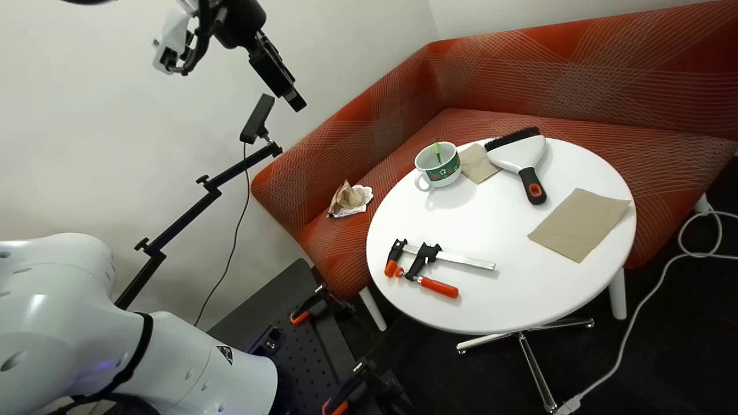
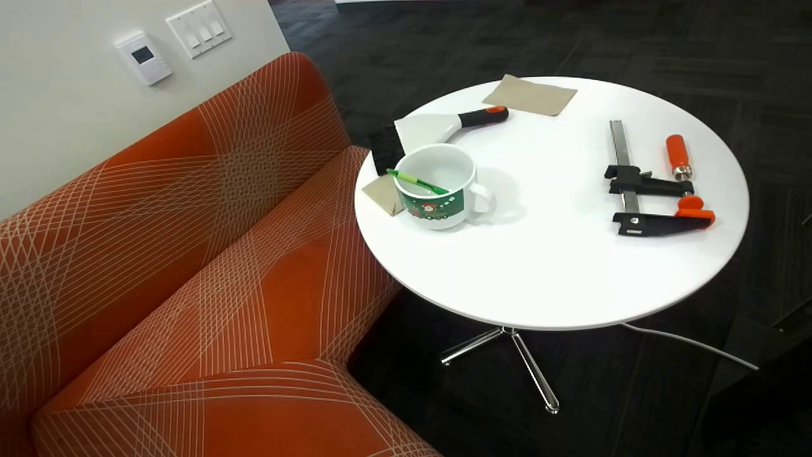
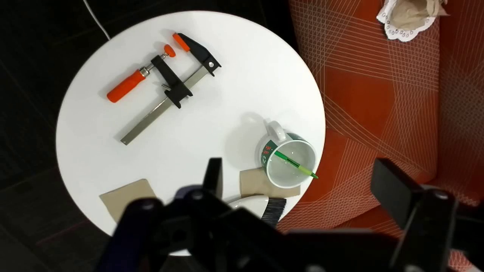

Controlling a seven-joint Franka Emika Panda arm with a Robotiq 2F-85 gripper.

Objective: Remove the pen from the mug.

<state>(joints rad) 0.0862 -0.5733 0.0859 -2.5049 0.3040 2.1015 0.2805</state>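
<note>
The step in hand looks to be the approach: the slim green pen with a lime section [image 3: 297,165] sits in the squat white mug with a green printed band [image 3: 287,172], which stands between three and four o'clock on the round white worktop [image 3: 211,124] in the wrist view, near its edge. The black two-fingered tool [image 3: 298,172] has its fingers [image 3: 214,177] spread wide and grips nothing; in an exterior view its fingertips [image 1: 296,101] hang high, well apart from the mug, at about ten o'clock from it. The next move calls for bringing the tool across and down to the pen's jutting end. Because the fingers face each other roughly along the three-to-nine line of the wrist view, not far off the pen's own line, a wrist turn is probably wanted, so that they straddle it from one and seven o'clock; a light squeeze and a lift along its slant should then draw it out without tipping the mug. In the wrist view the pen's long axis runs from ten o'clock, the end inside the mug, to four o'clock, where the other end, lime section near it, pokes past the rim; in an exterior view that upper end [image 2: 394,172] aims between nine and ten. Whether the lower end touches the mug's floor, I cannot tell.
</note>
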